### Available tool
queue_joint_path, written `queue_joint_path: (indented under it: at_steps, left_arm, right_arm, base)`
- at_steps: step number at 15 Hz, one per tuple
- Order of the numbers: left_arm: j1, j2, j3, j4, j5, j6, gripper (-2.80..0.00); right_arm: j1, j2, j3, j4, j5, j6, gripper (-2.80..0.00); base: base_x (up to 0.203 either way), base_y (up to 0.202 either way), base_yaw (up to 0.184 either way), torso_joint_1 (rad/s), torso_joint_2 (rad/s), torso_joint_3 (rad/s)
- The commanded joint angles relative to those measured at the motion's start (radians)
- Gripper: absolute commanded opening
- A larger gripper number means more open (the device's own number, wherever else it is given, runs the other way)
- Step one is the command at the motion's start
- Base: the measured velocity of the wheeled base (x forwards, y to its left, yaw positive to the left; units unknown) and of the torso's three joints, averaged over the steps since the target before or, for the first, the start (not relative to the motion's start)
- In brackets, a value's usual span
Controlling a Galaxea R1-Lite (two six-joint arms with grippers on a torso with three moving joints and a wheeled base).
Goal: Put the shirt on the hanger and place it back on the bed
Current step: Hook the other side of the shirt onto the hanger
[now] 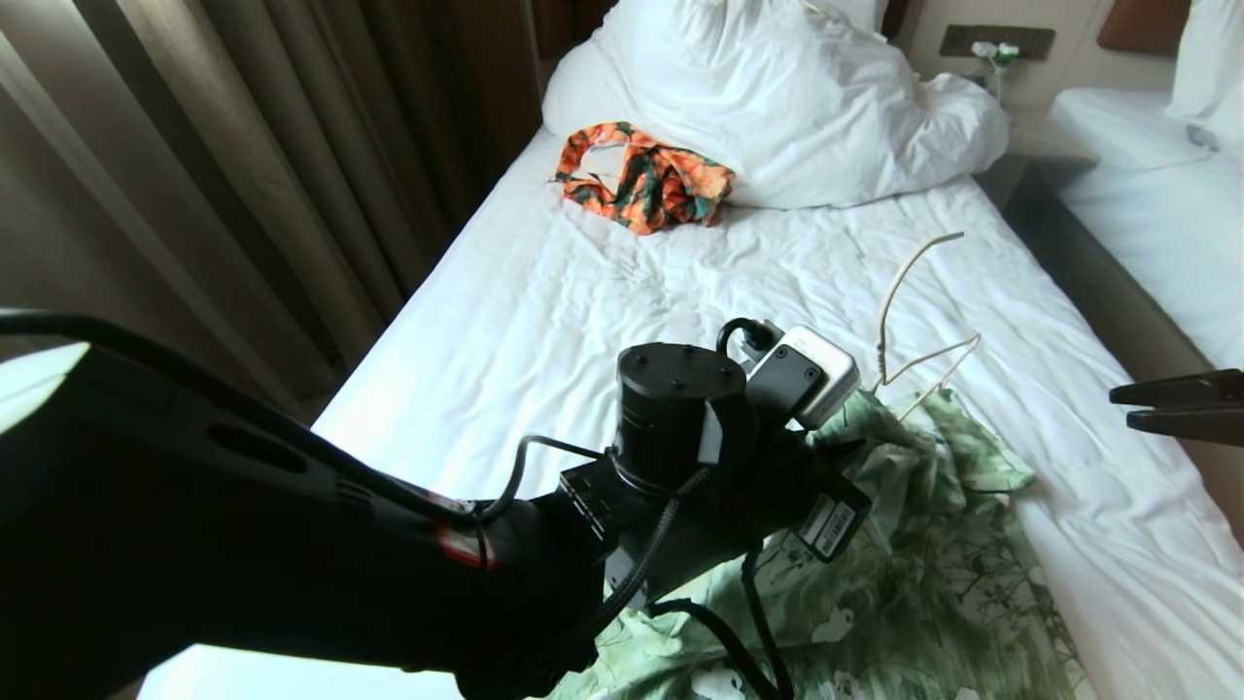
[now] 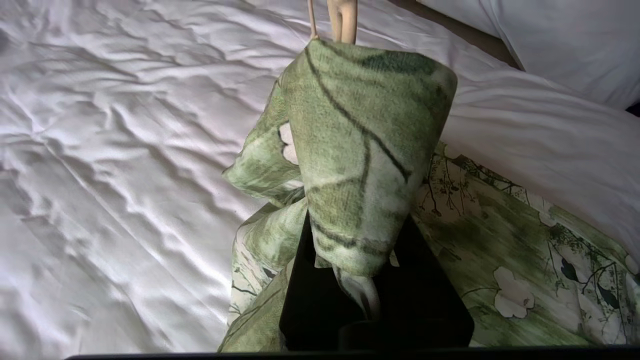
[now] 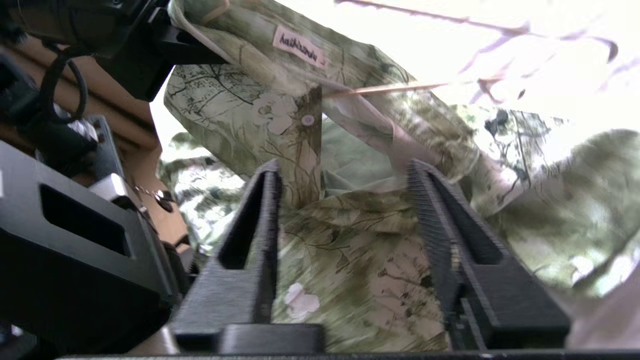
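Left gripper (image 2: 372, 305) is clamped on a bunched fold of the shirt (image 1: 904, 574), holding it lifted off the sheet at the near-right part of the bed (image 1: 505, 321); left arm crosses the near foreground from the left and hides the shirt's near-left side.

Hanger (image 1: 918, 335) pokes up out of the raised fabric on the far side of the left gripper; hook curves up and to the right, one thin arm runs down into the cloth; how much of its frame is inside the shirt I cannot tell.

Right gripper (image 3: 345, 240) sits at the right edge of the scene, over the gap beside the bed; jaws stand apart with nothing between them, pointed at the hanging shirt front, near it but not touching.

Rest of the shirt drapes down to the near-right edge of the mattress; open white sheet runs left of it and far toward the duvet (image 1: 777, 97); orange patterned garment (image 1: 641, 175) lies far-left against the duvet, well apart from the shirt; curtain (image 1: 243, 165) lines the bed's left side; second bed (image 1: 1157, 214) on the right across a narrow aisle.
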Motion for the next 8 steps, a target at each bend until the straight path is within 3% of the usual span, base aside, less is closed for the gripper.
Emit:
queue_joint_path:
  at_steps: [1, 3, 6, 8]
  left_arm:
    - [0.001, -0.01, -0.002, -0.004, 0.009, 0.0, -2.8]
    - [0.004, -0.009, -0.005, -0.004, 0.046, 0.001, -2.8]
    - [0.004, -0.032, 0.011, -0.004, 0.063, 0.0, -2.8]
    - [0.004, -0.05, 0.008, -0.002, 0.07, 0.001, -2.8]
  right_arm:
    - [-0.007, -0.024, 0.007, 0.004, 0.007, 0.041, -2.8]
    - [-0.01, 0.013, 0.008, -0.001, 0.006, 0.134, -2.8]
    - [-0.019, -0.006, 0.048, 0.004, -0.031, 0.146, -2.8]
    - [-0.012, -0.039, 0.07, 0.002, -0.166, 0.153, -2.8]
  base:
    - [0.0, 0.0, 0.0, 0.0, 0.0, 0.0]
    - [0.0, 0.0, 0.0, 0.0, 0.0, 0.0]
    - [0.0, 0.0, 0.0, 0.0, 0.0, 0.0]
    - [0.0, 0.0, 0.0, 0.0, 0.0, 0.0]
